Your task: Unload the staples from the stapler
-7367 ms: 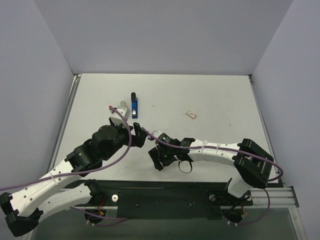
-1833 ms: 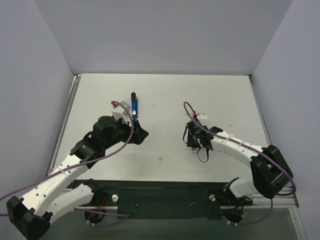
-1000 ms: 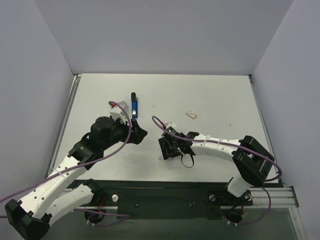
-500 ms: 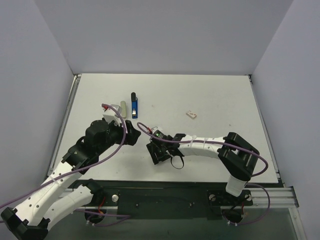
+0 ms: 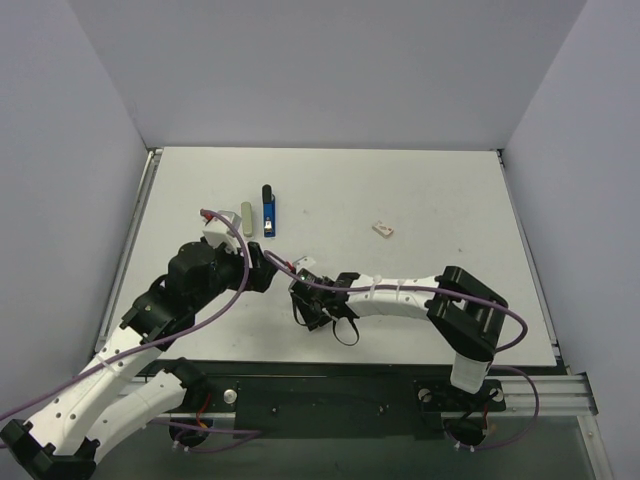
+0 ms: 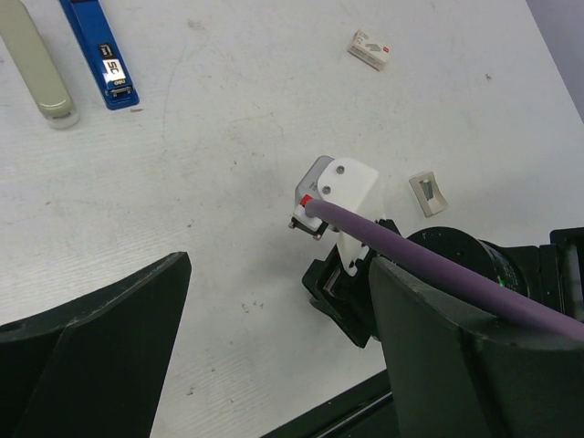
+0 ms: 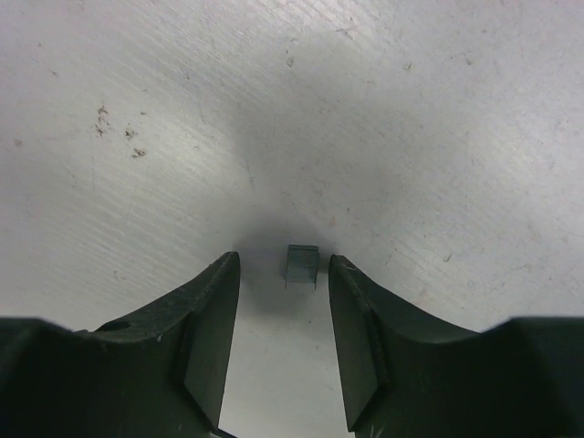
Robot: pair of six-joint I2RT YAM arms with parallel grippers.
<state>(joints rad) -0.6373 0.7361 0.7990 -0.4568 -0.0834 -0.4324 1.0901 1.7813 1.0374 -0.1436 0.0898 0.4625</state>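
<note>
Centring the staples [image 7: 302,265] is advised before pinching: they lie well apart from the stapler [image 5: 269,210], straddled untouched by the half-open right end effector [image 7: 283,266]; the left end effector [image 6: 278,274] is spread wide, empty.

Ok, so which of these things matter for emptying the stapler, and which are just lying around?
For the job: blue stapler; staples, a small strip between the tips of the right pincer.
Lying about: pale grey bar; small white box; small beige slotted piece.
</note>
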